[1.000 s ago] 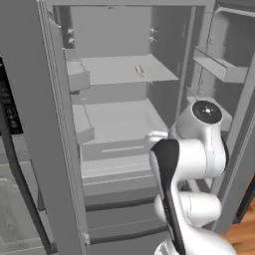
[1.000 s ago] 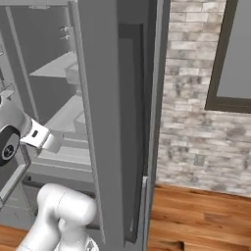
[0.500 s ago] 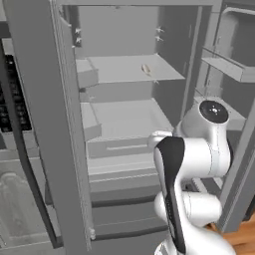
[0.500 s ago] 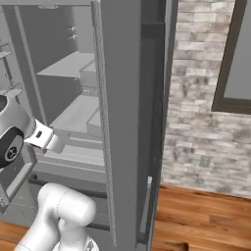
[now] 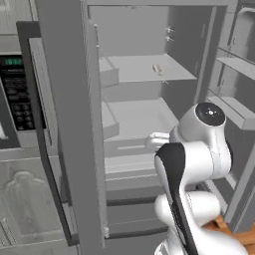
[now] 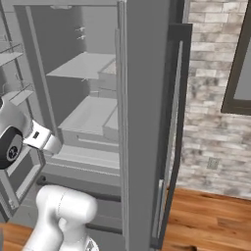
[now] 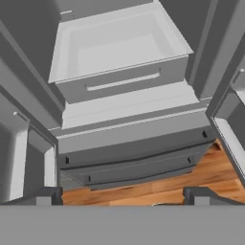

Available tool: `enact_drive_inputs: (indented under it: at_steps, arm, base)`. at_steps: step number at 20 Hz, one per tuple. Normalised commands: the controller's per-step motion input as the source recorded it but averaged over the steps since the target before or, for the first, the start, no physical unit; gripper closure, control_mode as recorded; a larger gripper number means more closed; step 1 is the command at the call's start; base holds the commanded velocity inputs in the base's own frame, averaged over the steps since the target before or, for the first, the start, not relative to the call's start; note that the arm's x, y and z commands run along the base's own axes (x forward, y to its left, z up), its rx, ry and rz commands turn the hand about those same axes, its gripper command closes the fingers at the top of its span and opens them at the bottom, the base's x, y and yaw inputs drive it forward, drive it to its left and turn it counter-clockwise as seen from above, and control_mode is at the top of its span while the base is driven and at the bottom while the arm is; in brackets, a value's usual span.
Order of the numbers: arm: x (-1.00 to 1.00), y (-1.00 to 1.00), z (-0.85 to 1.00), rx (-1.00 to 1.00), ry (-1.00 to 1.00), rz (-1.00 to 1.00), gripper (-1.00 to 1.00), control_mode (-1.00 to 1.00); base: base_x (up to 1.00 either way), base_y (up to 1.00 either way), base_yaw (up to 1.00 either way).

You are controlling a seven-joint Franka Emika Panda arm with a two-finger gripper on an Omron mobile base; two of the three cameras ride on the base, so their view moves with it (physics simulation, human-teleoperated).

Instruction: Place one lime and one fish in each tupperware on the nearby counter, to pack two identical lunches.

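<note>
One fish (image 5: 157, 68), a small pale slim body, lies on the upper shelf of the open fridge, near the shelf's right side. My gripper (image 7: 122, 197) is open with nothing between its two dark fingertips (image 7: 48, 194), which stand wide apart. It points down at the fridge's pulled-out drawer (image 7: 119, 52), which holds nothing. My hand (image 5: 157, 141) hangs in front of the middle shelves, well below the fish. The limes, the second fish, the tupperware and the counter are out of view.
The fridge's left door (image 5: 69, 124) stands open close on my left, its right door (image 6: 147, 122) on my right with shelves (image 5: 234, 60). A dark oven panel (image 5: 15, 84) lies beyond the left door. A brick wall (image 6: 215, 98) and wood floor (image 6: 206, 215) are to the right.
The whole picture has shifted in both base views, so the base has driven; the fridge now sits further right. The arm keeps the same pose and the fish stays on its shelf.
</note>
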Motion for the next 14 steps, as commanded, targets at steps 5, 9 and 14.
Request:
enact_drive_inputs:
  at_steps: [5, 9, 14]
  arm:
    - [0.0, 0.0, 0.0, 0.0, 0.0, 0.0, -1.0, 1.0]
    - [0.0, 0.0, 0.0, 0.0, 0.0, 0.0, -1.0, 1.0]
    - [0.0, 0.0, 0.0, 0.0, 0.0, 0.0, -1.0, 1.0]
  base:
    - [0.22, -0.19, 0.0]
    - [0.61, -0.22, -0.04]
    - [0.95, -0.07, -0.07]
